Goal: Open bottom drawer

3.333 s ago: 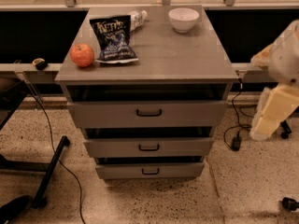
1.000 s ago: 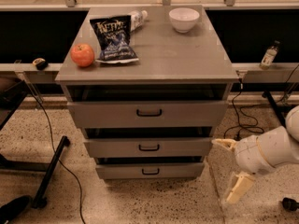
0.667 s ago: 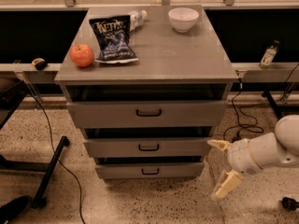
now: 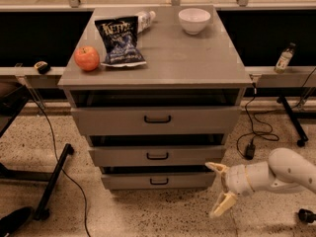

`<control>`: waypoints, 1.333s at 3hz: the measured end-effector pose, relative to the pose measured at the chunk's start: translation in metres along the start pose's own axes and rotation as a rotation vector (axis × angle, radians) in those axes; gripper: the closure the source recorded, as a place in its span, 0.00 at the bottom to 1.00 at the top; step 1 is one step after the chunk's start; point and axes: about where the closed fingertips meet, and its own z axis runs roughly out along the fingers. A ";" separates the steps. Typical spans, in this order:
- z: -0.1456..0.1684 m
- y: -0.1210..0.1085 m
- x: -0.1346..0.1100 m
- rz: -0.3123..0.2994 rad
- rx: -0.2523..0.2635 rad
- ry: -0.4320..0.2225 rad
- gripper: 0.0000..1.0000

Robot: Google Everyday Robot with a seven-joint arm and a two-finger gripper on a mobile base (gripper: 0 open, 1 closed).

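Firstly, bottom drawer (image 4: 128, 180): lowest and slimmest of three grey fronts, down at floor level; it sat shut or nearly so, interior hidden.
Handle (image 4: 159, 181): small black bar at mid-front, untouched.
Gripper (image 4: 218, 187): low, just beside the drawer's right-hand corner as viewed and apart from it; fingers (image 4: 216, 168) spread wide, holding nothing.
Step in hand: approach, by judgement; no grasp had been made.
Next move: likely called for sliding across to the handle, closing on the bar, then pulling straight outward.
Middle drawer (image 4: 123, 157): front closed, contents hidden.
Top drawer (image 4: 108, 122): tallest front, dark gap above it, contents hidden.
Table (image 4: 187, 58): grey top carried an apple (image 4: 87, 58), a chip bag (image 4: 118, 41), a bottle (image 4: 144, 18) lying on its side and a white bowl (image 4: 194, 20).
Bowl: stood at the back right corner; nothing showed inside.
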 end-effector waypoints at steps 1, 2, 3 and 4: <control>0.019 0.006 0.016 0.007 -0.023 -0.027 0.00; 0.011 -0.007 0.014 -0.049 0.051 -0.095 0.00; 0.011 -0.007 0.027 -0.210 0.099 -0.191 0.00; 0.014 -0.007 0.027 -0.287 0.106 -0.197 0.00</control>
